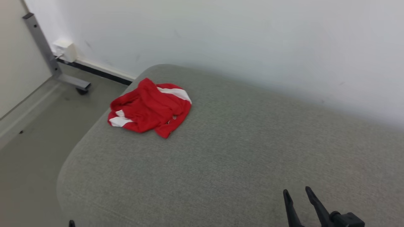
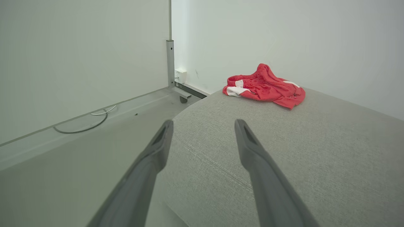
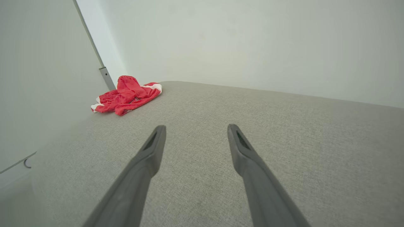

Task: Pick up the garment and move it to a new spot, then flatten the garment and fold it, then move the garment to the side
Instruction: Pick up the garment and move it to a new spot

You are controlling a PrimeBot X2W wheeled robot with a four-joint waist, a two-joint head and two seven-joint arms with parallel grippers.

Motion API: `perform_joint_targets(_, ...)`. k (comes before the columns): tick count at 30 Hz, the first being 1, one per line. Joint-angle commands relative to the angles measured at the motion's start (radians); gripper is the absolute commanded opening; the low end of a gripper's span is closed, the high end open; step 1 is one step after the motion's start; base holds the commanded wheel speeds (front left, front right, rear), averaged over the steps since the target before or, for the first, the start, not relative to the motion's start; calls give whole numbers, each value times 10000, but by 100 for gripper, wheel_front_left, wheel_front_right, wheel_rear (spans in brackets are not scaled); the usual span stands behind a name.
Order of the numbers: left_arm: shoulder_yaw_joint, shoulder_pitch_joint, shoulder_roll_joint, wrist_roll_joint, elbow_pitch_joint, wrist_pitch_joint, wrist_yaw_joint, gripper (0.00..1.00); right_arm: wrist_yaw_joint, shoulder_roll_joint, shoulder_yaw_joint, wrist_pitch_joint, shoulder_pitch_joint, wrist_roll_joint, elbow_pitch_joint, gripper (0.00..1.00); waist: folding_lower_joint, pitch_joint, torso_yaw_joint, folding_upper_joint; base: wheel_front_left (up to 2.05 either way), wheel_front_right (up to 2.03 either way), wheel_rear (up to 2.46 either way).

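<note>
Both claws are spread wide and empty. The left gripper (image 2: 204, 122) has a big gap between its two dark fingers and hangs over the near left corner of the grey fabric cushion (image 1: 236, 142), one finger over the fabric and the other over the floor (image 2: 63, 176). It touches nothing. The right gripper (image 3: 196, 126) is just as wide, sitting above bare cushion at the near right, with nothing between the jaws.

The red shorts (image 1: 150, 108) (white side stripes, elastic waistband showing in the left wrist view) lie crumpled at the far left corner of the cushion, close to the white wall (image 1: 252, 37) and well apart from both grippers.

Stuff that's tricky to see: in the head view the left gripper is just a tiny dark tip at the bottom edge, and the right one is cut off below its fingers. The shorts are bunched up, so I can't tell which leg is which, and there's a small mark near the hem I can't read. Far left on the floor, a grey metal post (image 1: 47, 53) on a caster runs out of frame at the top, with a white box (image 1: 64, 50) on the wall behind it.
</note>
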Motion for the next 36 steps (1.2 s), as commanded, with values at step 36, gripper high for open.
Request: perform_joint_targets(36, 1468, -4444, 862, -3397, 2063, 685, -115, 100, -26, -824, 1260, 569, -2336, -359, -1083, 100, 0, 3742, -2618, 0, 0, 0, 0)
